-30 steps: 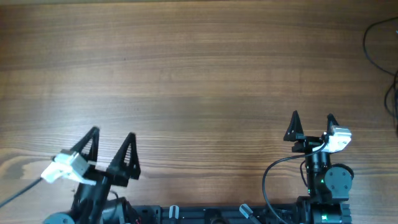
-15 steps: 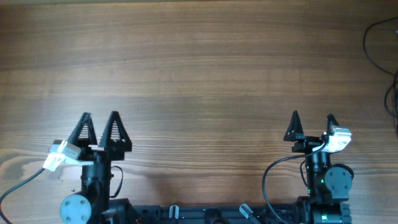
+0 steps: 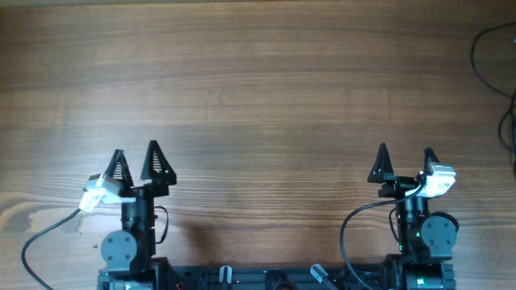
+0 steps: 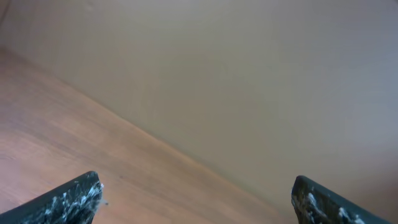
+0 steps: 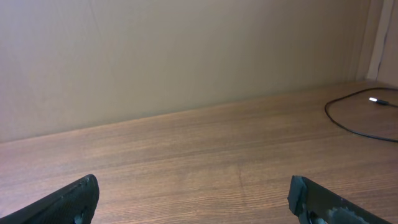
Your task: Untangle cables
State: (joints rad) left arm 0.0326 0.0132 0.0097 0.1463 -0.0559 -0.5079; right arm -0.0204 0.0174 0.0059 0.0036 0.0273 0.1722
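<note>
Thin black cables [image 3: 474, 58] lie in loose loops at the table's far right edge, partly cut off by the overhead frame. In the right wrist view one cable [image 5: 341, 124] curves over the wood at the right, with a small pale plug tip [image 5: 374, 99]. My right gripper [image 3: 405, 155] stands open near the front edge, well short of the cables, with nothing between its fingers [image 5: 65, 202]. My left gripper [image 3: 135, 155] is open and empty at the front left, far from the cables. Its wrist view shows only bare wood and wall between its fingertips [image 4: 71, 199].
The wooden table [image 3: 258, 97] stretches wide ahead of both grippers. A plain beige wall [image 5: 186, 56] rises at its far edge. Both arm bases [image 3: 266, 278] sit along the front edge, and thicker black robot leads [image 3: 345, 234] loop beside them.
The left arm has swung from a rightward tilt to pointing straight ahead and shifted slightly right, jaws still open. The right arm has not moved.
</note>
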